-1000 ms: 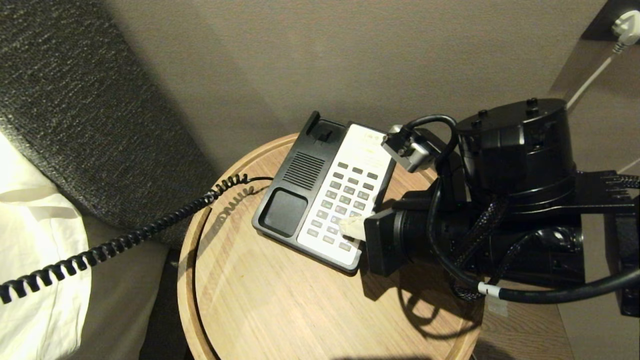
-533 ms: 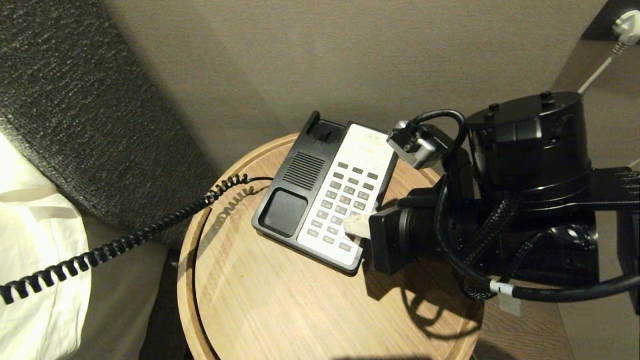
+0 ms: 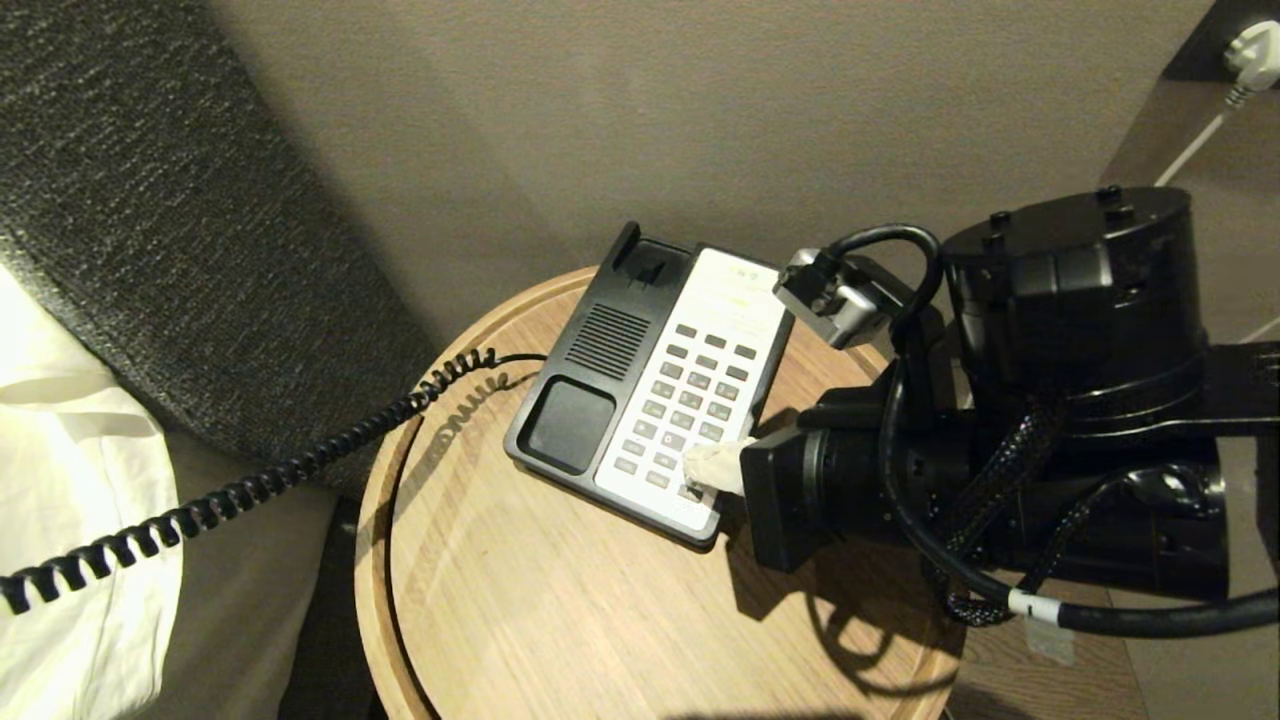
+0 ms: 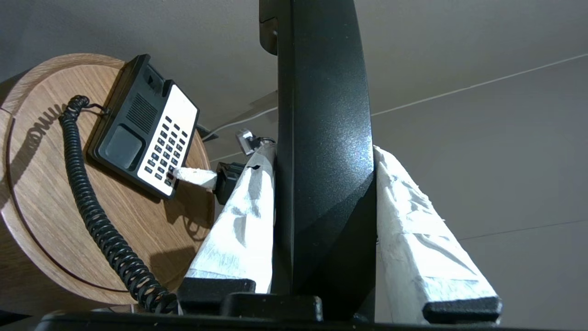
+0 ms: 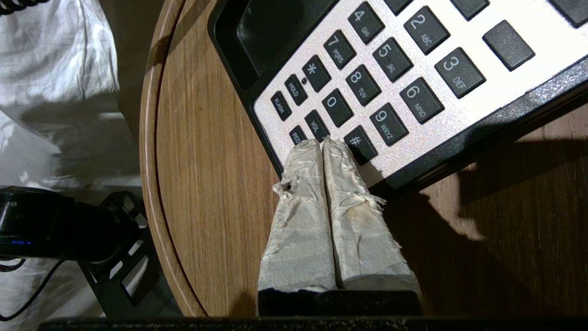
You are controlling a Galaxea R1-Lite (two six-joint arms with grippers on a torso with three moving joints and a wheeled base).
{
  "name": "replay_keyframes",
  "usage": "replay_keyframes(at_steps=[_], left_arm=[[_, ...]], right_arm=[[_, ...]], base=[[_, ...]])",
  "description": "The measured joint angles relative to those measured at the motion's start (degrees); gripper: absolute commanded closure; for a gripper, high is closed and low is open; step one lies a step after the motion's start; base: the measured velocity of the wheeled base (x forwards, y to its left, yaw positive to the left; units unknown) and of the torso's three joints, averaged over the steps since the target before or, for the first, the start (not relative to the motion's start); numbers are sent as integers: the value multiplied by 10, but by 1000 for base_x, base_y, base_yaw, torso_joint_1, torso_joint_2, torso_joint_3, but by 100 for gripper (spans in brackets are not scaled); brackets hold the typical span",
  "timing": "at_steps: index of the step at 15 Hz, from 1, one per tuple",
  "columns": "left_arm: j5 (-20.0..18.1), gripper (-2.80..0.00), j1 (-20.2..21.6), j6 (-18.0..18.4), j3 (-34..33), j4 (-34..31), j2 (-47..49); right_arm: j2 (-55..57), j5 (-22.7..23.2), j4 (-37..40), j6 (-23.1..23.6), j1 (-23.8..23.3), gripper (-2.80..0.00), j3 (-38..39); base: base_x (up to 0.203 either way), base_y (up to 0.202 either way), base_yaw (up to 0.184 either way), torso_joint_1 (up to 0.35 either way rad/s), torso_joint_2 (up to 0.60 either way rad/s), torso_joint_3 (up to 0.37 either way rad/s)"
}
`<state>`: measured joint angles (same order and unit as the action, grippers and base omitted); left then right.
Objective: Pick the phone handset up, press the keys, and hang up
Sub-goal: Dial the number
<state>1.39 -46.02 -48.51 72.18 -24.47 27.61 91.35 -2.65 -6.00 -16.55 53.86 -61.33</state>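
The phone handset [image 4: 321, 115], glossy black and curved, stands upright between the white-wrapped fingers of my left gripper [image 4: 324, 154], which is shut on it; this gripper is outside the head view. Its black coiled cord [image 3: 250, 480] runs from the left to the phone base [image 3: 640, 380] on the round wooden table [image 3: 520, 600]. The base's cradle is empty. My right gripper [image 3: 700, 465] is shut, its two wrapped fingertips [image 5: 317, 147] pressed together on the bottom row of the keys [image 5: 358, 87], beside the # key.
A dark woven headboard [image 3: 150, 200] and white bedding [image 3: 70, 500] lie left of the table. A white plug [image 3: 1250, 45] and its cable sit on the wall at the upper right. The right arm's bulk covers the table's right side.
The right arm has shifted slightly to the right, and its fingertips have slid a little toward the keypad's near corner. The phone base and cord have stayed put.
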Motion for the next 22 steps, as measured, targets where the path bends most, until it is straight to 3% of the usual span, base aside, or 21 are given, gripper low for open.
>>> replay_keyframes(at_steps=[22], left_arm=[[1, 0, -2, -1, -4, 0, -4]], right_arm=[[0, 5, 5, 1, 1, 0, 27]], base=[[0, 0, 0, 0, 0, 0]])
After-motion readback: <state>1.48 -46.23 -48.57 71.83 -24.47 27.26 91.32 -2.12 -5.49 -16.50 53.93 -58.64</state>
